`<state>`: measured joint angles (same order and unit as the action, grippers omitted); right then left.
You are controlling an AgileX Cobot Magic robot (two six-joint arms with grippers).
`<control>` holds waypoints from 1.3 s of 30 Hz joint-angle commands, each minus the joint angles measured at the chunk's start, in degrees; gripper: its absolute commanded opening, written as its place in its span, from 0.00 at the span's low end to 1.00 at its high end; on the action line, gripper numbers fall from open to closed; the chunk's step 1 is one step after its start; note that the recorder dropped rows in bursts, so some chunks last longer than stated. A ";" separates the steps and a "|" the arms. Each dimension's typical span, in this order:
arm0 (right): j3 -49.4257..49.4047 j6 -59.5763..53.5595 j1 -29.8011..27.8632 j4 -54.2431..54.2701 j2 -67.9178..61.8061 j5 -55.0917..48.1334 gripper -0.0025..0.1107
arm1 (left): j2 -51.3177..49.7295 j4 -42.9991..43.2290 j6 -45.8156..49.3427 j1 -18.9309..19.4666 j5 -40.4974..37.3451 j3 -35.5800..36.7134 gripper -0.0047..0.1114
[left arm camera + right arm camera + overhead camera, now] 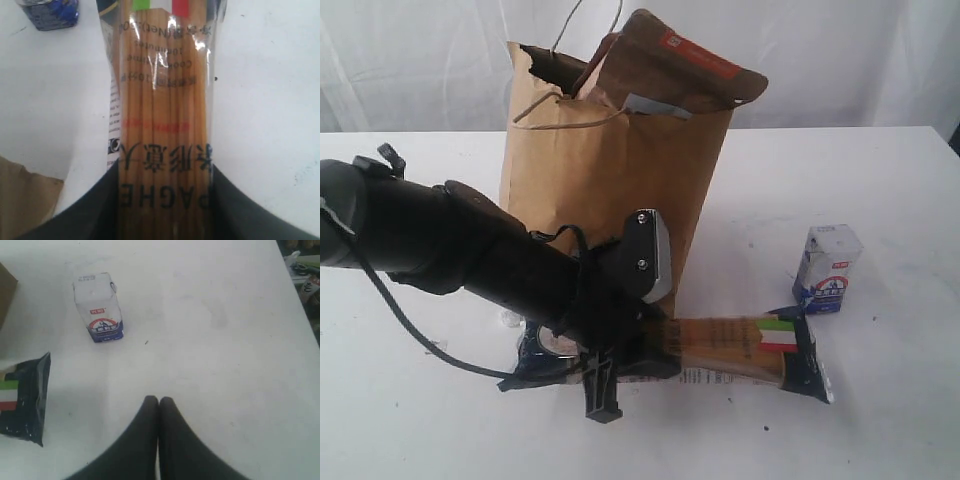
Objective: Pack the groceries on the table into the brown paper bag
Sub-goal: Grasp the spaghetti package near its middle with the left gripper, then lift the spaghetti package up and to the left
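Spaghetti is the item in hand: the left gripper (164, 180) clamps both sides of the dark spaghetti packet (740, 345) near its middle. The packet is held above the table (880, 180) between the brown paper bag (600, 170) and the near edge (the small blue-white carton (828, 268) stands toward the right edge). The right gripper (158, 401) hangs over bare tabletop, fingers together, holding nothing. Even held near its middle, the long packet may droop or swing when lifted higher, snagging the orange-labelled brown pouch (670, 65) jutting from the bag's mouth or toppling the bag.

pouch (672, 68) crowding bag (590, 170) mouth, carton (827, 268) well apart
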<state>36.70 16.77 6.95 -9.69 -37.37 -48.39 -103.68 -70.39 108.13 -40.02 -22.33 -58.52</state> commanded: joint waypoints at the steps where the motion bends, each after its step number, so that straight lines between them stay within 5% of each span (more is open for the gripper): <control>1: -0.17 -0.04 -0.17 0.60 0.24 1.14 0.02 | 1.59 2.81 -4.34 -0.04 -3.18 -0.28 0.04; 5: -0.17 -0.04 -0.17 1.36 0.24 1.14 0.02 | 3.27 13.69 -12.42 -0.04 -8.05 -0.28 0.04; 11: -0.17 -0.04 -0.17 1.33 0.24 1.36 0.02 | 10.09 18.15 -23.26 -0.04 -10.87 -0.18 0.04; 16: -0.17 -0.04 -0.17 1.33 0.24 1.36 0.02 | 16.87 34.40 -41.71 -0.04 -18.06 -0.18 0.04; 32: -0.17 -0.04 -0.17 2.77 0.24 1.01 0.02 | 29.14 39.51 -61.51 -0.04 -23.10 5.64 0.04; 39: -0.17 -0.04 -0.17 2.77 0.24 1.01 0.02 | 42.06 58.33 -81.30 -0.04 -23.73 7.11 0.04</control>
<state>36.70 16.77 6.95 -7.02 -37.37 -47.71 -67.01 -18.09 34.89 -40.02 -45.62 -51.26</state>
